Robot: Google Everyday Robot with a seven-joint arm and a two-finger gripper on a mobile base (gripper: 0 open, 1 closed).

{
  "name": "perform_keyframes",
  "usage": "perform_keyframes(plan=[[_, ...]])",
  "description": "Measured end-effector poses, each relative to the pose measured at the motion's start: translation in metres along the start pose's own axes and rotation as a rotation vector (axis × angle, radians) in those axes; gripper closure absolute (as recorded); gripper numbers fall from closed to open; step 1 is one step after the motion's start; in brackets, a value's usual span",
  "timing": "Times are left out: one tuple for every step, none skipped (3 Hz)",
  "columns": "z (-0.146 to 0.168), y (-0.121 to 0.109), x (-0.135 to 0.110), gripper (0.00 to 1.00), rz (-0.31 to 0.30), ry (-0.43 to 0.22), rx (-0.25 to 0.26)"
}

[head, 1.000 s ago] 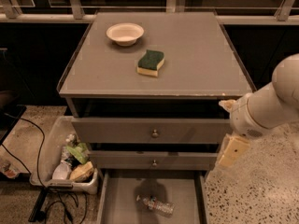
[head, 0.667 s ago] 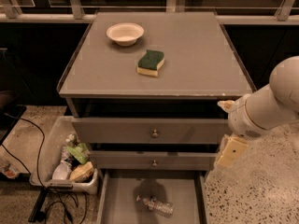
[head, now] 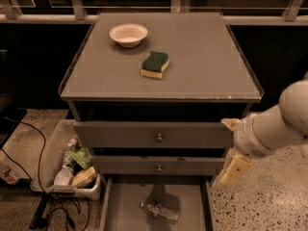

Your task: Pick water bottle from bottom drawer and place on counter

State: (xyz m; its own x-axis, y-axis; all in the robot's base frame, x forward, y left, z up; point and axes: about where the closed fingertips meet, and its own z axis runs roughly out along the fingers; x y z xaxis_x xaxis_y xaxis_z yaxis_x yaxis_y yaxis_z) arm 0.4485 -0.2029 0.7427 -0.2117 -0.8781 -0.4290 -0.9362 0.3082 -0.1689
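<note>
The water bottle [head: 159,211] lies in the open bottom drawer [head: 127,201], the hand [head: 232,147] spread and empty above its right wall.

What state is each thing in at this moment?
water bottle: lying on its side in the drawer, capped, not gripped.
bottom drawer: pulled open.
upper drawers: not pulled out.
counter: carries bowl and sponge, no bottle.
bowl: upright, empty.
sponge: lying flat, green side up.
bin: on the floor, holding wrappers and containers.
gripper: right of the drawer fronts, away from the bottle.
</note>
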Motion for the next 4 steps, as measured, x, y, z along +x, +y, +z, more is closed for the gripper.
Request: perform_keyframes(plan=[[0.042, 0.033, 0.02, 0.0, 0.015, -0.054, -0.04], [0.08, 0.061, 0.039, 0.0, 0.027, -0.073, -0.029], [0.125, 0.071, 0.055, 0.0, 0.081, -0.075, 0.021], [0.135, 0.071, 0.056, 0.0, 0.072, -0.083, 0.019]])
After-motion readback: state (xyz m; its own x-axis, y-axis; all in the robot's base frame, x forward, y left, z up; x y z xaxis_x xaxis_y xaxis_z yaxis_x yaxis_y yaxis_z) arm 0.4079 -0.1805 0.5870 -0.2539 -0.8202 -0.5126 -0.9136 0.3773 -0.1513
